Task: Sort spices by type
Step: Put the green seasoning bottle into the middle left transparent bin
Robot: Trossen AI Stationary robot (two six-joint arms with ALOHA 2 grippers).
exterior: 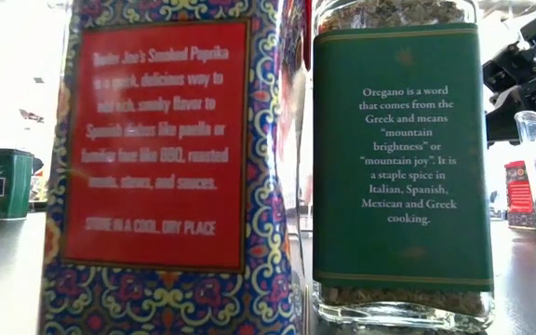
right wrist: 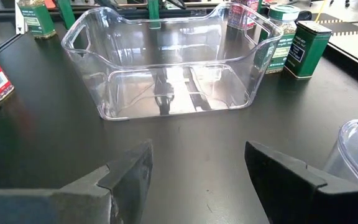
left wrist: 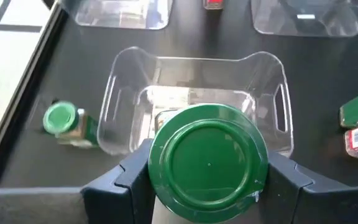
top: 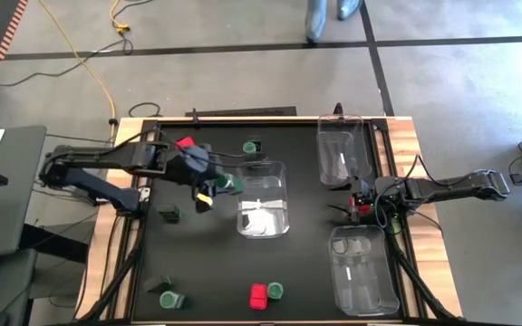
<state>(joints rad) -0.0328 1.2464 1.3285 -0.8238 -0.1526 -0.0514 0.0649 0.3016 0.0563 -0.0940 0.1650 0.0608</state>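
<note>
Wrist views alone show left gripper (left wrist: 207,180) clamping green-lidded jar (left wrist: 207,163), right gripper (right wrist: 197,171) wide.

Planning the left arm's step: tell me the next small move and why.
Probably carry the green-lidded jar forward over the middle clear bin and lower it before opening. The left gripper is closed on the jar at the bin's near wall, not yet over its floor, and the bin looks to hold no spices. The right gripper waits open between the two bins on the right side.

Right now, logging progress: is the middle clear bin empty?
Empty: the middle clear plastic bin shows only its bare floor, nothing inside.
</note>
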